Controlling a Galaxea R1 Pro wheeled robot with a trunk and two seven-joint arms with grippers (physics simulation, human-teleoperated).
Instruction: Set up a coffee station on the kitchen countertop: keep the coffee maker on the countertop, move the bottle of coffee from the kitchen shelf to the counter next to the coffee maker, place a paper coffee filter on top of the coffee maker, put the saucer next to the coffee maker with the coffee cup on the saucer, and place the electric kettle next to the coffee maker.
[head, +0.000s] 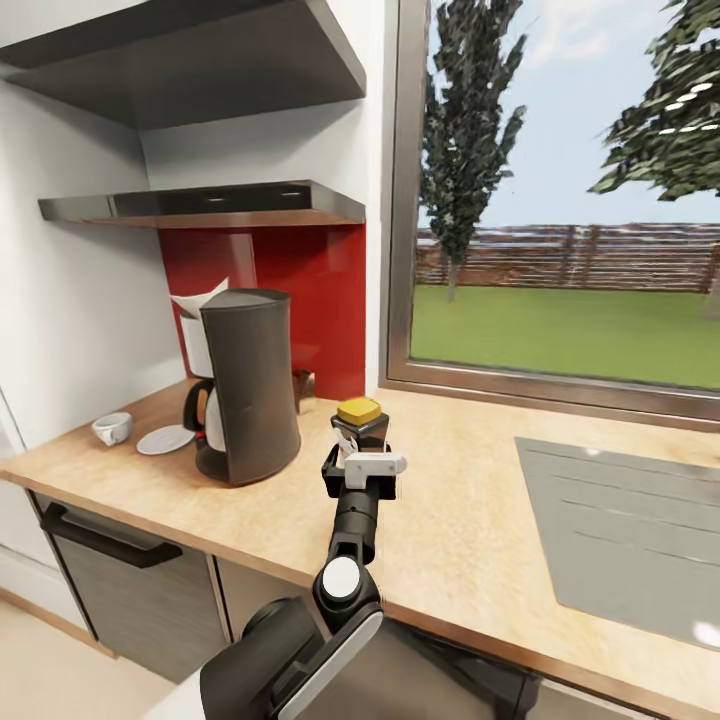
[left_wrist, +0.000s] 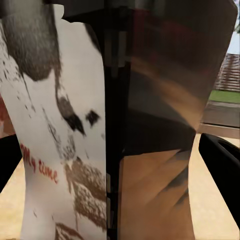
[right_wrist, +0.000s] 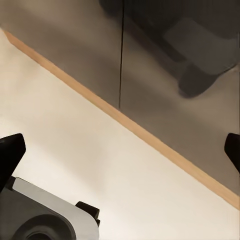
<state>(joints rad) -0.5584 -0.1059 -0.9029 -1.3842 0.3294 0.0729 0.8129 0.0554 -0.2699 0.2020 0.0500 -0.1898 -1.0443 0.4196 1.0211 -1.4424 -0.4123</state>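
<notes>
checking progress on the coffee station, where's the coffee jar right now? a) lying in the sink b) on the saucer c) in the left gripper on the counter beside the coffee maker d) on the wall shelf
c: the bottle of coffee stands on the kitchen countertop, clasped by the left gripper, just to the side of the coffee maker; its label fills the left wrist view between the fingers.

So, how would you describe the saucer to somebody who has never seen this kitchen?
Find the tall coffee maker on the wooden kitchen countertop, in front of the red wall panel. The saucer lies flat just left of its base. It is a plain white disc, while the coffee cup beside it stands taller.
</notes>
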